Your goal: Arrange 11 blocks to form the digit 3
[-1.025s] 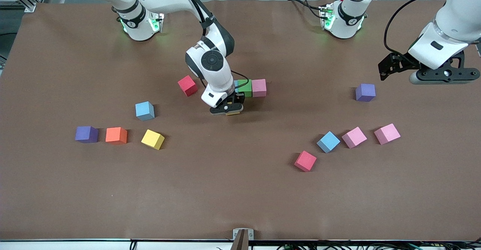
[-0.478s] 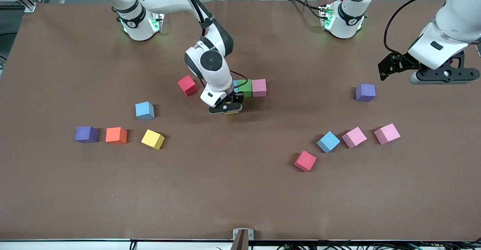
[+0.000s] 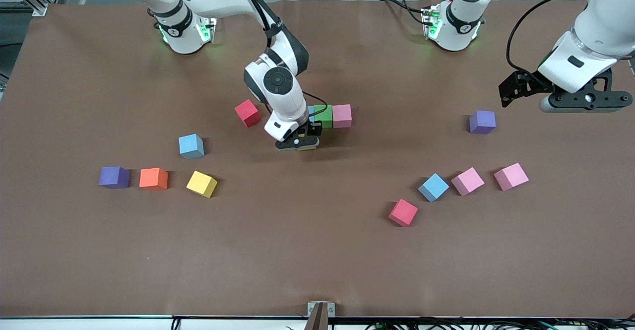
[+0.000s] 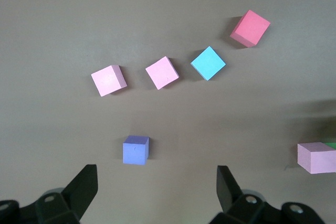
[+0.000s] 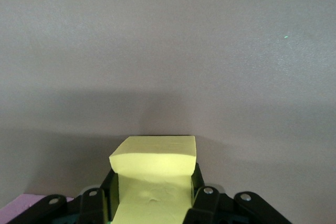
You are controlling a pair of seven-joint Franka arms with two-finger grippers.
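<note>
Right wrist view shows my right gripper clamped on a yellow block, one finger pressed into each side face, the block's top face level and its edges square to my jaws. A cube has no long axis to speak of. From the front view, my right arm reaches down from its base to mid-table with the wrist pointing nearly straight down, and my right gripper sits low at the brown table, just beside the short row of blue block, green block and pink block; whether the yellow block touches the table I cannot tell. A red block lies near, toward my arm's end.

My left gripper waits with jaws spread wide and empty, over the table near a purple cube.
</note>
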